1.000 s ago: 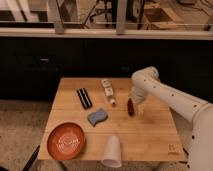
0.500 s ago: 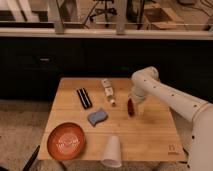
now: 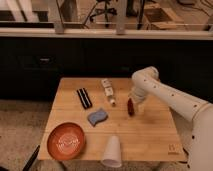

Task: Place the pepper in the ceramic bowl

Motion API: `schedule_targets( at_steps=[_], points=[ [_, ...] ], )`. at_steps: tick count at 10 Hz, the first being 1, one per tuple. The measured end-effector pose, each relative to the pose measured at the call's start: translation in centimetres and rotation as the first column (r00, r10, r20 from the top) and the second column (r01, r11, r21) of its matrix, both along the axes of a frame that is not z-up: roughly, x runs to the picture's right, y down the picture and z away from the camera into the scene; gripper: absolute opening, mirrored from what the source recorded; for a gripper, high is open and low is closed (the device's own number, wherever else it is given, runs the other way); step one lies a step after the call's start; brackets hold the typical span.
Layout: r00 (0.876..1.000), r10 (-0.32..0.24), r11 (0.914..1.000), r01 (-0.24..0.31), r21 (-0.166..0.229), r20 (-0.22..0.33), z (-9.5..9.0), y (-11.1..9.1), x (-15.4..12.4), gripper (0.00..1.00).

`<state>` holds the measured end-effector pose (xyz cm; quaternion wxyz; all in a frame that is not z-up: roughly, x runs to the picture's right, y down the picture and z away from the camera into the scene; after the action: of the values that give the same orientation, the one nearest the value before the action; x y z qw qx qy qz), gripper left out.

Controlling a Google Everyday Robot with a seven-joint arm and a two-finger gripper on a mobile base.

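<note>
the pepper [image 3: 130,106] lies on the wooden counter [image 3: 150,135], right of the small bottle [image 3: 108,91] and well apart from the ceramic bowl [image 3: 66,141] at the counter's front-left corner. the tool [image 3: 135,103] sits just at the pepper; whether it is open or gripping cannot be told. step in hand, by judgement: acquiring the pepper. next move calls for carrying it past the blue sponge [image 3: 97,117] to the bowl.

gripper [image 3: 134,103] at the same height as 1 s ago, still by the pepper [image 3: 130,107] on the table, nothing shifted
</note>
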<state>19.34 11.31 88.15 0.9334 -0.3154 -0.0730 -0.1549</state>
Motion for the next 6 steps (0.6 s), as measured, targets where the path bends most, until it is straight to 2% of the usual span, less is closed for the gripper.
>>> schedule_targets(
  at_steps=[6],
  points=[
    [1.0,-0.005,1.0,0.005,0.003,0.004,-0.05,-0.09,0.06,0.8]
  ],
)
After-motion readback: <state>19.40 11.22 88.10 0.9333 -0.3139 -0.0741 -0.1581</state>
